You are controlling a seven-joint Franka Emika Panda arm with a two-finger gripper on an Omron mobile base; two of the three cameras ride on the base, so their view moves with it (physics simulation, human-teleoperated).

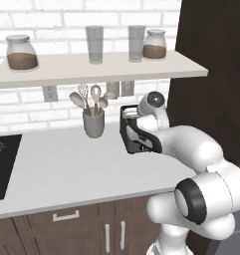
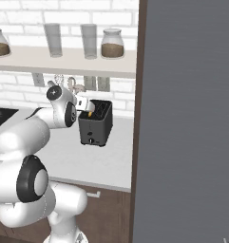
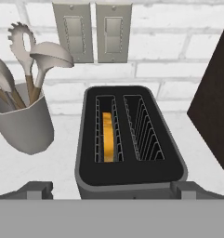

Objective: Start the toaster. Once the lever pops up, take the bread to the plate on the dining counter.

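Left base view: the toaster (image 1: 134, 130) stands toward the worktop's (image 1: 66, 164) back right, half hidden by the arm; a utensil cup (image 1: 93, 122) stands just left of it.

Right base view: the gripper (image 2: 91, 108) hangs above the toaster, touching nothing.

Hand view: the bread (image 3: 108, 136) sits edge-on in the left slot, the jaws spread wide and empty.
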